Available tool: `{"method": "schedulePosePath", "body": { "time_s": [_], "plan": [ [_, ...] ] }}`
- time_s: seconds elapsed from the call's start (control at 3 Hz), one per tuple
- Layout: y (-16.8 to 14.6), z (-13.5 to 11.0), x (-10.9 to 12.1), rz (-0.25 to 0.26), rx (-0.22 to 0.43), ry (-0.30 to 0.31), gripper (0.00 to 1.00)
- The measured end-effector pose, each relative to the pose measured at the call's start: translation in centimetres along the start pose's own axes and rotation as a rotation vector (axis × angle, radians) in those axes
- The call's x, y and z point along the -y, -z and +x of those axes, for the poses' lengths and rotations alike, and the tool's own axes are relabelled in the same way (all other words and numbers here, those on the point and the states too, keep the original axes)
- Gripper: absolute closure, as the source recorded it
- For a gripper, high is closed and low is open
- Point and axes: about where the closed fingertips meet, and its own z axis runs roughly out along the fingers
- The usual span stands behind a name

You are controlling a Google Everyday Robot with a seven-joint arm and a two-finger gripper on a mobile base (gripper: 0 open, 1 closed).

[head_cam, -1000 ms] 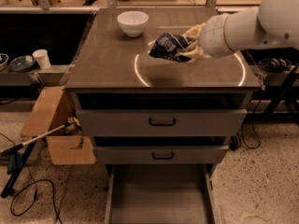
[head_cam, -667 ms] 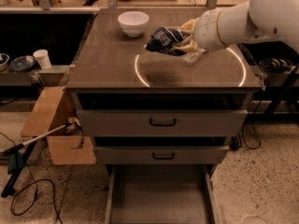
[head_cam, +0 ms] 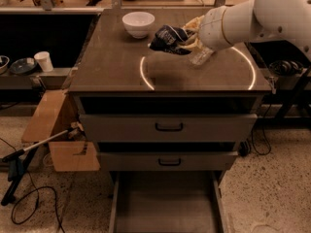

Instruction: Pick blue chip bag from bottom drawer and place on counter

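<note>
Counter [head_cam: 112, 67]: end effector [head_cam: 188, 39] is releasing one bag [head_cam: 167, 36].

I'm seeing the arm [head_cam: 279, 8] showing smooth, rounded white shells | a thin tan ring is circling its wrist | the yellowish gripper [head_cam: 187, 37] is hanging over the counter [head_cam: 112, 64]

The gripper [head_cam: 188, 36] hangs above the desk [head_cam: 112, 67], right of the white bowl [head_cam: 138, 23]. Its fingers [head_cam: 195, 24] are releasing the right end of the blue chip bag [head_cam: 167, 37] and hide that end. The bag's white lettering is too blurred to read. The arm [head_cam: 277, 8] runs out past the top and right edges and covers the far arc of the glowing circle [head_cam: 144, 74]. A pale clear shape [head_cam: 201, 57] under the gripper is too blurred to name. The bottom drawer [head_cam: 165, 203] is cut off by the lower edge.
</note>
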Motion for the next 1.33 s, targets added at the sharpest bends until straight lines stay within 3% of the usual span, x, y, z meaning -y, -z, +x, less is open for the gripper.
{"method": "schedulePosePath", "body": {
  "time_s": [1.0,1.33],
  "plan": [
    [-0.01,0.0,0.0,0.0,0.0,0.0,0.11],
    [-0.03,-0.02,-0.01,0.0,0.0,0.0,0.0]
  ]
}}
